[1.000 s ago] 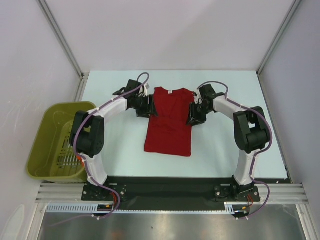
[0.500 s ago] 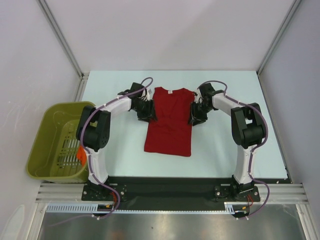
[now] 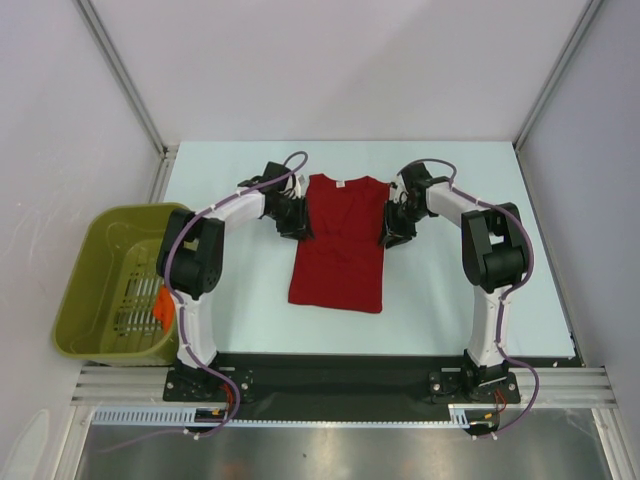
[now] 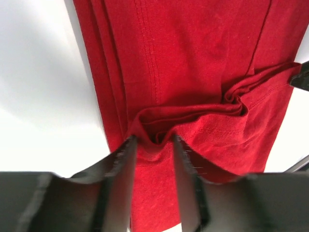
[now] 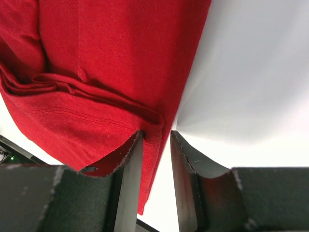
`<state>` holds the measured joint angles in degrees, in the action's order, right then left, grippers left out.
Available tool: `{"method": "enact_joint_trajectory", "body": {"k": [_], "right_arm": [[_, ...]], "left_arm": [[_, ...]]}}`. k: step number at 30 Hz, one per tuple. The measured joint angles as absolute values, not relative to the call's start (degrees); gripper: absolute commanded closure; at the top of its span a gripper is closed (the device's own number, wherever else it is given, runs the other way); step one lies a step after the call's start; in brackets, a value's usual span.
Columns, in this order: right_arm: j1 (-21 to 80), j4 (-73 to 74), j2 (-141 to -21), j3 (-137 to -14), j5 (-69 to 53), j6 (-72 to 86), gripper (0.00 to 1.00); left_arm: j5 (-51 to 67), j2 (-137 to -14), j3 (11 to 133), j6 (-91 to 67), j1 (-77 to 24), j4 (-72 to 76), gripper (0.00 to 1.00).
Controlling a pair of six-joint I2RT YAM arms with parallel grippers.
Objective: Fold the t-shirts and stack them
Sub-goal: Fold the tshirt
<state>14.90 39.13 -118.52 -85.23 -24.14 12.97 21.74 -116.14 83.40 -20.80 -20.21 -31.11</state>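
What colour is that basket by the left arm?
Olive green; the basket shows best from the top view.

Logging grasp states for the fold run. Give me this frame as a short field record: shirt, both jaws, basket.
garment: one dark red short-sleeved fabric t-shirt, flat on the pale table, neck at far end, sleeves folded in
left jaws: at its left edge, bunched fabric fills the gap, not yet pinched
right jaws: astride its right edge, a sliver of table showing beside the cloth, not clamped
basket: olive-green plastic basket, beside the table's left edge
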Motion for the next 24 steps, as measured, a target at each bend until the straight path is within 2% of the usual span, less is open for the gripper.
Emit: {"method": "enact_joint_trajectory", "body": {"k": [3, 5, 8, 14, 24], "right_arm": [[14.87, 39.16, -118.65, -85.32, -24.69, 12.99, 0.66], [14.87, 39.16, -118.87, -85.54, -25.04, 13.02, 0.67], [14.87, 39.0, -119.39, -86.02, -25.58, 13.19, 0.73], [14.85, 39.2, -119.68, -86.89, -26.02, 13.43, 0.98], [14.15, 39.66, -119.74, -87.13, -25.23, 13.5, 1.0]], "left_arm": [[21.71, -116.31, 83.4, -20.88, -20.21, -31.22, 0.56], [21.74, -116.36, 83.46, -20.88, -20.21, -31.27, 0.6], [21.85, -116.62, 83.92, -20.97, -20.14, -31.35, 0.75], [22.24, -117.14, 84.16, -21.32, -19.88, -31.29, 1.0], [20.8, -117.91, 84.47, -21.54, -18.79, -31.94, 1.0]]}}
